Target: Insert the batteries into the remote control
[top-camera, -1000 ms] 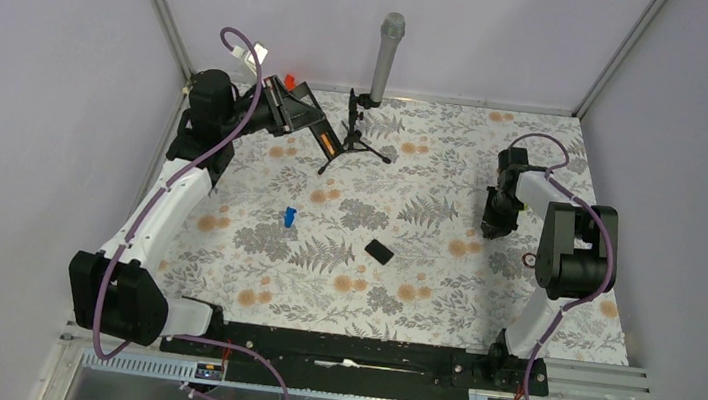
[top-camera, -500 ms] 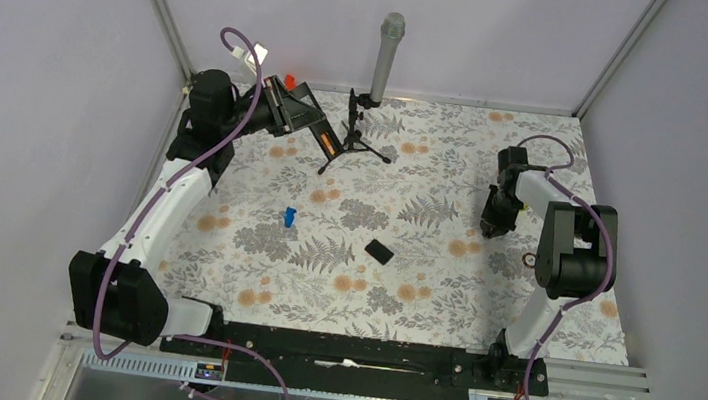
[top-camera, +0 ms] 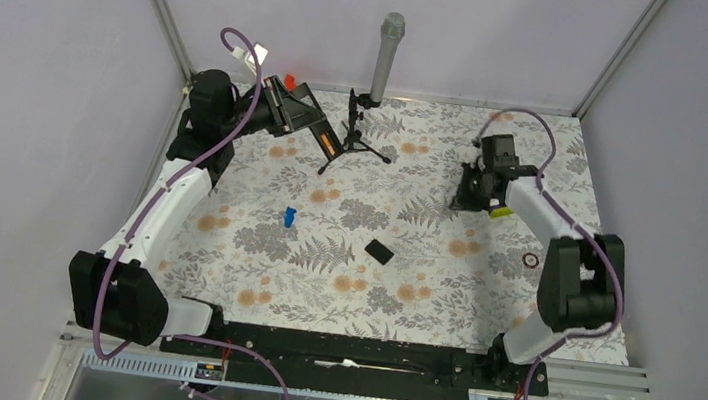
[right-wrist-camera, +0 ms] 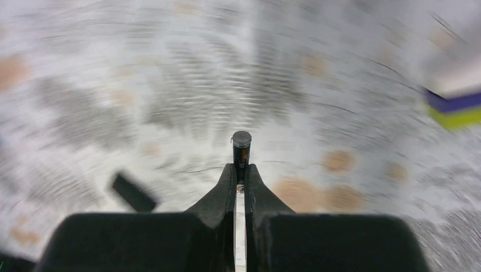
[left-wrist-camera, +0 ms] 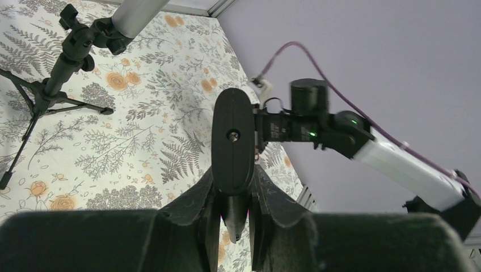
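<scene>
- Remote control (left-wrist-camera: 232, 141) first: it sits clamped in the left gripper (left-wrist-camera: 234, 190), jaws pinching its middle, and is held off the table at the far-left corner.
- We read that hold as a presenting grip. The bar sticks out past the fingers, so its length is free for the other arm to reach.
- From above, an orange streak (top-camera: 325, 142) shows along the remote. We'd guess one cell is already seated, but it's too small to be sure.
- On the right, the right gripper (right-wrist-camera: 239, 173) has its jaws closed on a battery (right-wrist-camera: 241, 148), which stands upright just past the fingertips. Gripping it low leaves the top end bare for feeding into the slot.
- That wrist view is smeared, so finer detail of the grip is lost to us.
- The two grippers are well apart, with bare floral table (top-camera: 399, 296) between them.
- The tightest spot is the tripod stand (top-camera: 355, 135), whose legs are just beside the remote, with the back wall close behind.
- The black cover plate (top-camera: 379, 252) and blue piece (top-camera: 288, 216) lie nearer the bases, off the direct line across.
- The yellow-green stick (top-camera: 499, 213) rests right by the right arm.
</scene>
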